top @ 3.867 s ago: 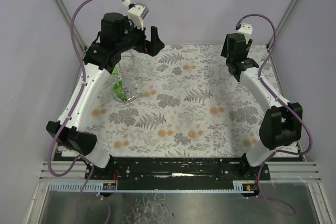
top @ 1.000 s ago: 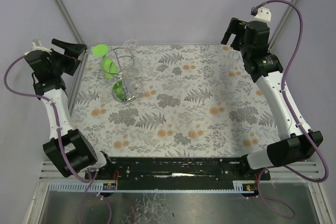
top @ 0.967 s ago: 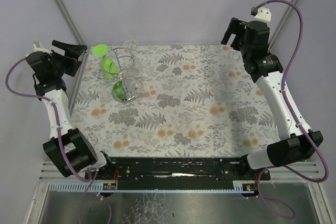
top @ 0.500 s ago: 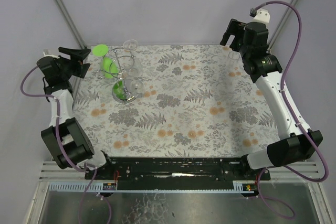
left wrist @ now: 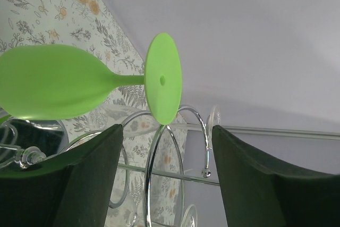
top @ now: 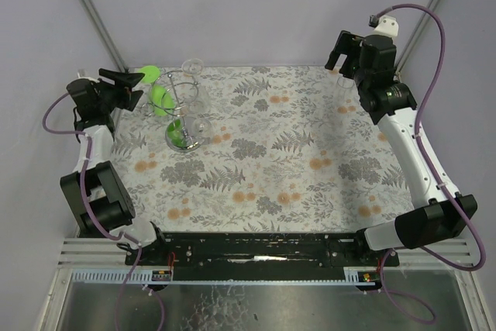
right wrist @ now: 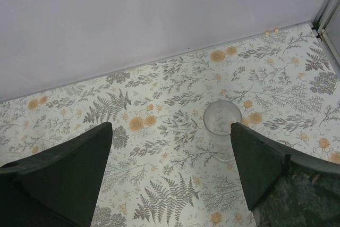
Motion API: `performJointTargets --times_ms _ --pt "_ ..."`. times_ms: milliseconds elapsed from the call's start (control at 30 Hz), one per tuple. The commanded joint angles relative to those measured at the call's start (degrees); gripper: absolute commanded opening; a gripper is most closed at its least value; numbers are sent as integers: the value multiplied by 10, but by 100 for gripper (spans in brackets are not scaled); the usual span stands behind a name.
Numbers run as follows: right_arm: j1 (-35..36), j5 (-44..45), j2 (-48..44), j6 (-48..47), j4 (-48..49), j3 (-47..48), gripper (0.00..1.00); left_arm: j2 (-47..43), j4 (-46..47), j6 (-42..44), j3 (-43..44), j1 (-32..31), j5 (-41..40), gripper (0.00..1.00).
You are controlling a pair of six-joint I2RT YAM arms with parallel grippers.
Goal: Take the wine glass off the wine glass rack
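The wine glass rack (top: 184, 108) stands at the table's far left, a silver wire stand with loops (left wrist: 159, 176) on top. A green wine glass (left wrist: 50, 89) hangs from it upside down, its round foot (left wrist: 162, 78) towards me; in the top view that foot (top: 147, 75) shows just left of the rack. A clear wine glass (top: 192, 66) hangs on the far side. My left gripper (top: 136, 89) is open beside the green foot, and in the wrist view the left gripper (left wrist: 167, 150) spans the wire loops without touching them. My right gripper (top: 342, 58) hangs open at the far right.
A clear tumbler (right wrist: 222, 122) stands on the floral cloth under my right gripper (right wrist: 170, 152). The green glass is mirrored in the rack's round base (top: 191, 145). Grey walls and a metal post (top: 93, 17) close in just behind the left arm.
My left arm has swung over to the left side of the rack, and its jaws have narrowed. The right arm has risen, and its jaws have opened wider.
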Motion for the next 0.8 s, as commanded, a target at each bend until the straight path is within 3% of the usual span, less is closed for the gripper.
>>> performJointTargets --times_ms 0,367,767 --pt "4 4 -23 2 18 4 99 6 43 4 24 0 -4 65" --pt "3 2 -18 0 15 16 99 28 53 0 34 0 -1 42" --pt "3 -2 -17 1 12 21 99 37 65 -8 33 0 -3 28"
